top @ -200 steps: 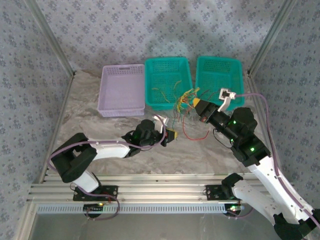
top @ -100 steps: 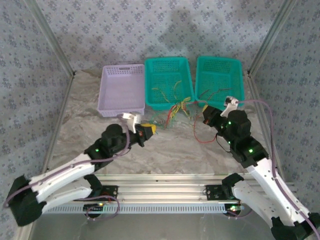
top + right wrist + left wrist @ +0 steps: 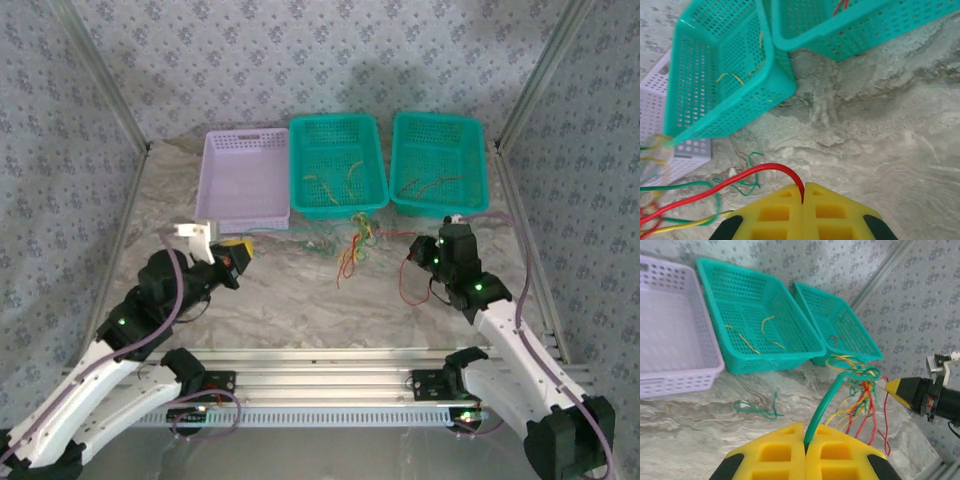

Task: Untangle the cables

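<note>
The cables [image 3: 356, 243] hang in a tangled red, yellow and green bunch above the marble table in front of the middle basket. My left gripper [image 3: 240, 250] is shut on a green cable [image 3: 827, 400] that runs taut from its yellow pads [image 3: 785, 450] across to the bunch [image 3: 860, 390]. My right gripper [image 3: 415, 250] is shut on a red cable [image 3: 740, 175], which arcs left out of its fingertips toward the bunch. A slack red loop [image 3: 404, 285] hangs below it. The bunch sits between the two grippers.
A lilac basket [image 3: 245, 222] stands at the back left. The middle teal basket [image 3: 335, 213] holds yellow wires and the right teal basket [image 3: 440, 208] holds red ones. A loose green wire [image 3: 757, 407] lies on the table. Metal frame posts flank the workspace.
The left gripper has swung left and away from the bunch, drawing its green cable taut. The right gripper has moved down and slightly right with the red cable. The bunch has spread out.
</note>
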Controlling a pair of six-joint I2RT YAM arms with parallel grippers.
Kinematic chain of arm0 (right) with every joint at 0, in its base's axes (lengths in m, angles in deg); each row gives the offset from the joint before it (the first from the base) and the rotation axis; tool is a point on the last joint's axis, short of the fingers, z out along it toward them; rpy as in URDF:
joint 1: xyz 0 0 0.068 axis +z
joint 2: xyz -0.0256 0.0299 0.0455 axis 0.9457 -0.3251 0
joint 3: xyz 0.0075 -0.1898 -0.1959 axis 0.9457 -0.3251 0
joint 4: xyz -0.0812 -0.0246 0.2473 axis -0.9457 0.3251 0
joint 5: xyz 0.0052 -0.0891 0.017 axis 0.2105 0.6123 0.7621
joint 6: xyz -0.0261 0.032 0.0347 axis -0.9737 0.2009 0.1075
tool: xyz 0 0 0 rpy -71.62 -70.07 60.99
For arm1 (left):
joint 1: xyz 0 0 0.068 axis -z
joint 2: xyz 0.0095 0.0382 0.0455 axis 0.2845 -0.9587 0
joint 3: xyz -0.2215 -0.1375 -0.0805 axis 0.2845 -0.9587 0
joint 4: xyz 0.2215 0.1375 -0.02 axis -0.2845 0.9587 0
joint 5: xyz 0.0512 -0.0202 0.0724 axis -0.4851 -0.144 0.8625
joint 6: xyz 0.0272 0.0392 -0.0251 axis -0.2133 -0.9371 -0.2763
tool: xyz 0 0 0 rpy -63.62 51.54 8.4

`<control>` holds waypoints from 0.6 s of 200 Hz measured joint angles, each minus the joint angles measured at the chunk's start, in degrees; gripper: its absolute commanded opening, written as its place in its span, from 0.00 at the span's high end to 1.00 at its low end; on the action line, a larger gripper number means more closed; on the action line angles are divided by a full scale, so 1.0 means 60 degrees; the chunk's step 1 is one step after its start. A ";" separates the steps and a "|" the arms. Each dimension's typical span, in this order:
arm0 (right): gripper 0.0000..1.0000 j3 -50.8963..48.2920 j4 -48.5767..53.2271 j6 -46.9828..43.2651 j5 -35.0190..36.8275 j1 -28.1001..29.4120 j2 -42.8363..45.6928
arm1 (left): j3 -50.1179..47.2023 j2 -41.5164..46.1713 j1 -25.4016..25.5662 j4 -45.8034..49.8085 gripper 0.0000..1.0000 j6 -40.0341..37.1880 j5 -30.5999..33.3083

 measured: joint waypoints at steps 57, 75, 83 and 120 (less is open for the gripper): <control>1.00 -0.0193 0.0047 -0.0051 -0.0029 -0.0248 -0.0401 | 0.1377 -0.0153 -0.0138 0.1574 1.00 -0.0834 0.1013; 1.00 -0.0240 0.0146 -0.0091 0.0058 -0.0331 -0.0481 | 0.1770 -0.0266 -0.0164 0.1818 1.00 -0.1071 0.1545; 1.00 -0.0266 0.0229 -0.0120 0.0120 -0.0415 -0.0550 | 0.1934 -0.0284 -0.0200 0.1854 1.00 -0.1173 0.1810; 1.00 -0.0441 0.0412 -0.0153 0.0222 -0.0823 -0.0954 | 0.2779 -0.0321 -0.0259 0.1971 1.00 -0.1596 0.2769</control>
